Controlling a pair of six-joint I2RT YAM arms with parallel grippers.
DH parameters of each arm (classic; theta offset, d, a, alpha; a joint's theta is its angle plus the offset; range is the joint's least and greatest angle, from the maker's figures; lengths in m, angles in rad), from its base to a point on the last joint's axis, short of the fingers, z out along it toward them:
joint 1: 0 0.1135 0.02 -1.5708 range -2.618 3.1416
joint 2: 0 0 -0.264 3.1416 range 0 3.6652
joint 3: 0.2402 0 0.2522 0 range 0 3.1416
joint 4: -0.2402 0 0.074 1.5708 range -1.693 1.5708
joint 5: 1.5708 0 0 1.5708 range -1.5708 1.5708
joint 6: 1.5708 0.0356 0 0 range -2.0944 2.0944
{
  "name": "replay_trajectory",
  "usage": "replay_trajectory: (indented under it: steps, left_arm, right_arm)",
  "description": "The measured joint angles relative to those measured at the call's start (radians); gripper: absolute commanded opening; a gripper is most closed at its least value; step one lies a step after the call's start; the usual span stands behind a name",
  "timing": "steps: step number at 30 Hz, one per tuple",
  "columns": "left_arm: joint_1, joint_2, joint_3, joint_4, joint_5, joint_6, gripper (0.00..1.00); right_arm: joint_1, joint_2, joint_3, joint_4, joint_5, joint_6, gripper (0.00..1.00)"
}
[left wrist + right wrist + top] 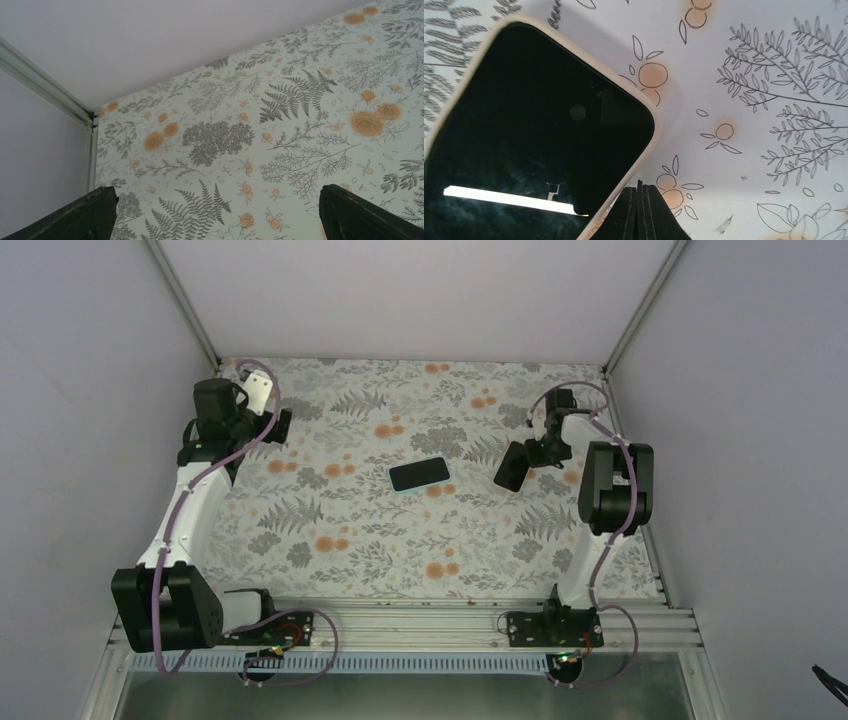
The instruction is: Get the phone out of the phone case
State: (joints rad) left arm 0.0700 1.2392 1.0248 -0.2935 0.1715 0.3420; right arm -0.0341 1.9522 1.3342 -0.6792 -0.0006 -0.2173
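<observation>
A black phone lies flat at the middle of the table, with a pale strip along its near edge. My right gripper is to its right, shut beside the edge of a dark phone case lying on the table. In the right wrist view the case has a cream rim and a glossy black face, and the shut fingers sit against its rim. I cannot tell whether the case is empty. My left gripper is open and empty at the far left; its view shows tablecloth and grey wall.
The table is covered by a floral cloth and enclosed by grey walls with metal corner posts. The arm bases sit on a rail at the near edge.
</observation>
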Motion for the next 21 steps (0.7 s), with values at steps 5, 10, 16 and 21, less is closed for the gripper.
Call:
replay_trajectory:
  steps: [5, 10, 16, 21]
  left_arm:
    - [0.0, 0.011, 0.0, 0.0, 0.001, 0.003, 1.0]
    - [0.0, 0.016, 0.0, 0.001, 0.0, 0.003, 1.0]
    - [0.0, 0.014, -0.001, 0.0, 0.001, 0.003, 1.0]
    - [0.0, -0.017, -0.02, -0.002, 0.005, 0.01, 1.0]
  right_arm:
    - [0.0, 0.03, 0.001, 0.0, 0.011, -0.003, 0.03]
    - [0.002, 0.068, 0.053, -0.016, 0.006, -0.025, 0.03]
    - [0.047, 0.193, 0.241, -0.04, 0.015, -0.064, 0.03]
    - [0.146, 0.282, 0.386, -0.086, -0.004, -0.095, 0.04]
